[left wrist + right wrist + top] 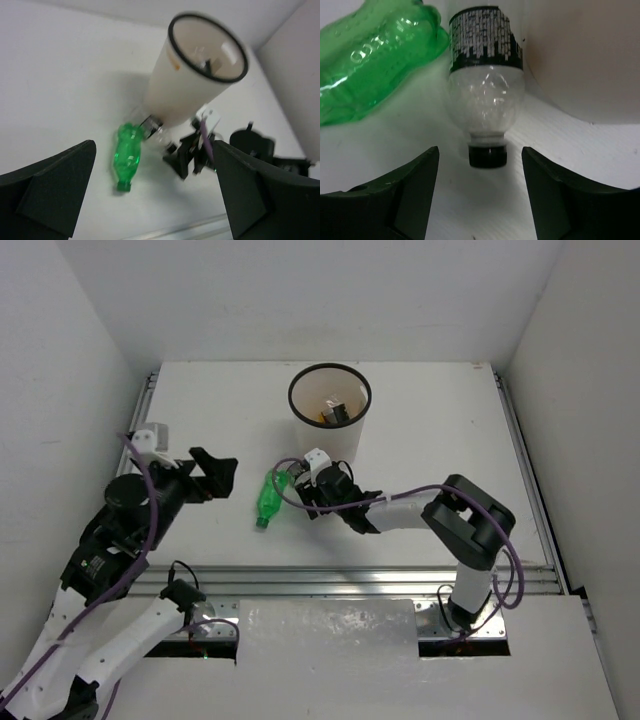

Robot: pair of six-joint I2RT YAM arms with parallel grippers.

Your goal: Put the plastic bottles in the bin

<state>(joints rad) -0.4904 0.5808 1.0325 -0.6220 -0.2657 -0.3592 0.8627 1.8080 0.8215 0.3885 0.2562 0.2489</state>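
Green bottle (268,500): lying on the table (450,460), long axis slanted, cap towards the near edge.
Clear bottle (486,95): lying between the green bottle and the bin (345,438), black cap towards the right gripper (479,152).
Right gripper: jaws part-spread either side of that cap, gripping nothing.
Bin: upright, bottles inside, number unclear.
Left gripper (218,475): jaws wide, empty.

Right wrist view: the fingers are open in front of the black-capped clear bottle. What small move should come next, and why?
Probably ease the right fingers straight forward until they straddle the clear bottle at its neck, ready to close. Its black cap is centred in the gap near the tips, with the body ahead of them. The green bottle and the bin crowd both sides.
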